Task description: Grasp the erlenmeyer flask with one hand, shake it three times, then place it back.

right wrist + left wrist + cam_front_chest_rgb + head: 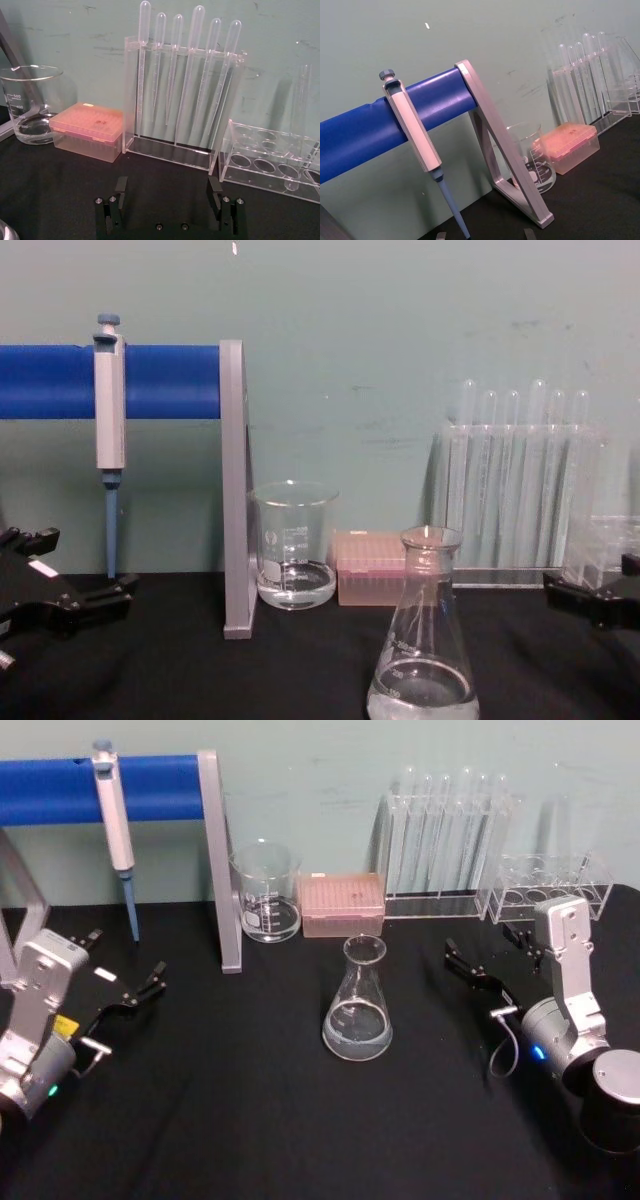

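Between the two arms stood the flask [357,1005], untouched. Right gripper [489,958] was wide open and empty, left gripper [125,970] too; best to close on the neck, squarely.

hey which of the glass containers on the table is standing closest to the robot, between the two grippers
The erlenmeyer flask, the cone-shaped one with a narrow neck and a little clear liquid. The straight-walled beaker stands farther back by the wall.

A blue bar [100,788] is carried on a grey frame [218,860]. A pink tip box [343,904] is set on a black table [250,1120].
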